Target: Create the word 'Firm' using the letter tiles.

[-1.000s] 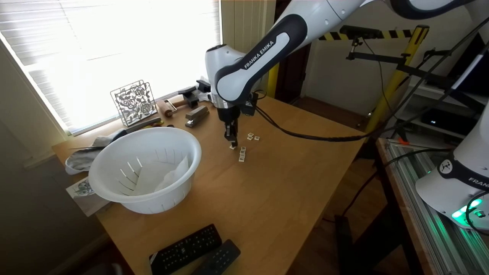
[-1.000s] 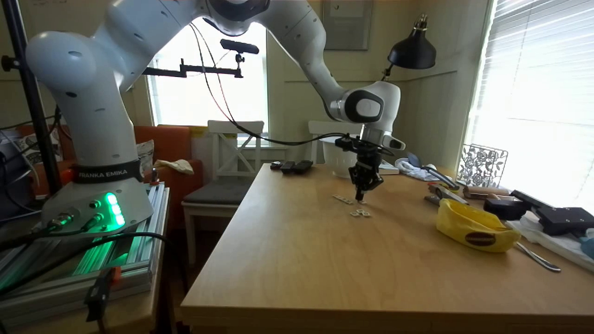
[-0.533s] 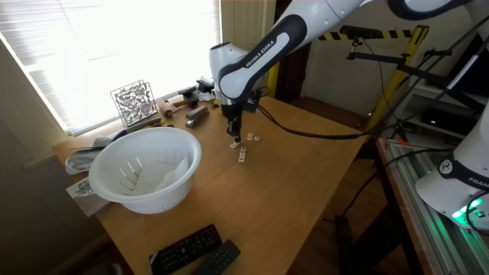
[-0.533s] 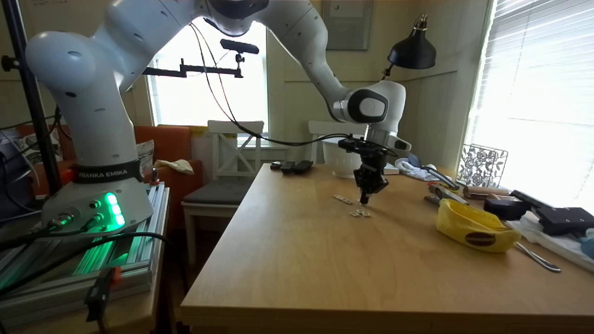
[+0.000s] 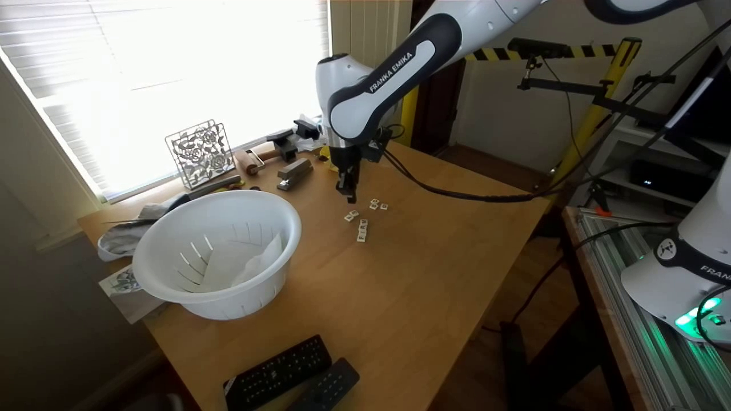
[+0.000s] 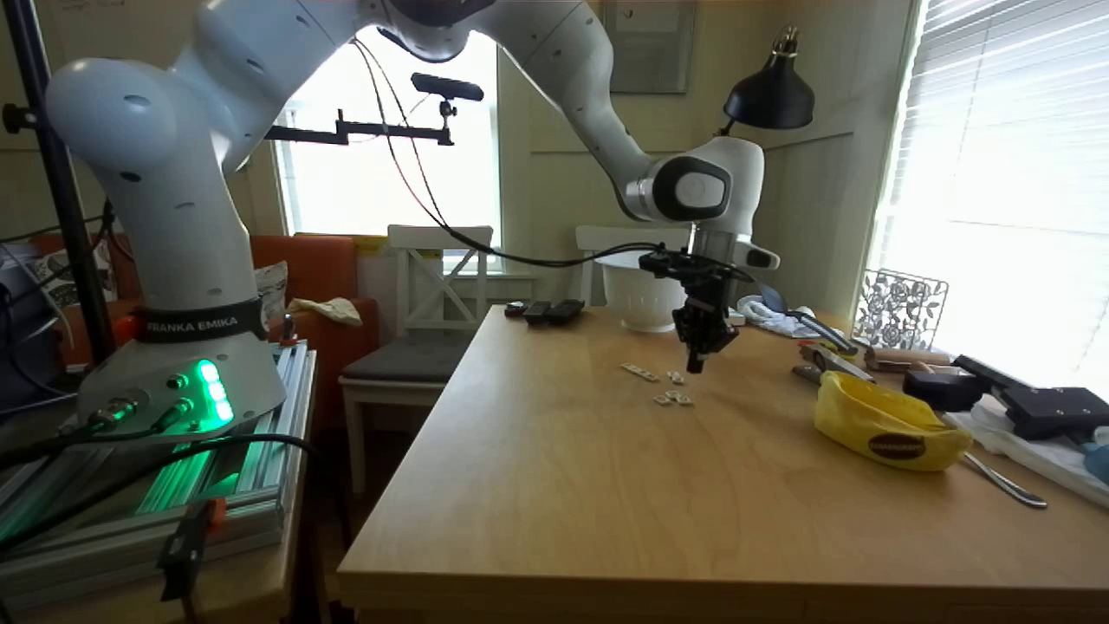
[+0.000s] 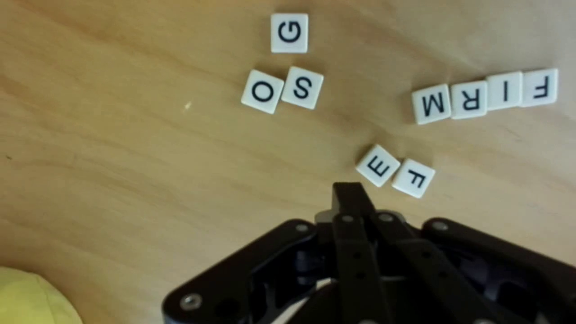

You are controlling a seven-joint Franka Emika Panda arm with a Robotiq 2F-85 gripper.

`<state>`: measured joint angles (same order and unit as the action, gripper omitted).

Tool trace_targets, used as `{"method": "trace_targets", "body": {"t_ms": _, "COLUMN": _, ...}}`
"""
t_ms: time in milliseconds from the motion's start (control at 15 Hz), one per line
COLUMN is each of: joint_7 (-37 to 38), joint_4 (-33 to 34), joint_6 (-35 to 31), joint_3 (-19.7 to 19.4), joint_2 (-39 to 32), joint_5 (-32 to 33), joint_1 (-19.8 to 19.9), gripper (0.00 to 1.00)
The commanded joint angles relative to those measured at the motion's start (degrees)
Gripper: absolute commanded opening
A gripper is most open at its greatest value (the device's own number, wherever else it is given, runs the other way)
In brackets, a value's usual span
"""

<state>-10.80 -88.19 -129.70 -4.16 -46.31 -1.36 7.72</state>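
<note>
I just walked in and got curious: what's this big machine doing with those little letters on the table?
A robot arm is spelling with letter tiles on a table. Four form a slightly uneven row reading FIRM, so that word looks complete. The arm's end effector is shut, holding nothing, seemingly just above the table near a loose E tile and F tile. A G tile, O tile and S tile are clustered apart from the row.

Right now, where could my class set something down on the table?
Bare: the table between FIRM row, white bowl and remotes; also between yellow pouch and O tile. Crowded: window side, with stapler and metal rack, and around loose tiles near the gripper.
</note>
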Motion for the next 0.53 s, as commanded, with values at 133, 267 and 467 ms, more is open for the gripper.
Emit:
{"method": "trace_targets", "body": {"t_ms": 133, "joint_7": 2.65, "joint_4": -4.98, "joint_6": -0.77, "joint_3": 1.66, "joint_2": 6.61, "joint_5": -0.3, "joint_1": -0.57, "gripper": 0.0}}
{"method": "trace_targets", "body": {"t_ms": 267, "joint_7": 3.15, "joint_4": -6.4, "joint_6": -0.01, "joint_3": 2.24, "joint_2": 8.17, "joint_5": -0.52, "joint_1": -0.83, "gripper": 0.03}}
{"method": "trace_targets", "body": {"t_ms": 467, "joint_7": 4.02, "joint_4": -8.29, "joint_6": 0.93, "joint_3": 2.69, "joint_2": 9.94, "joint_5": -0.62, "joint_1": -1.25, "gripper": 0.31}}
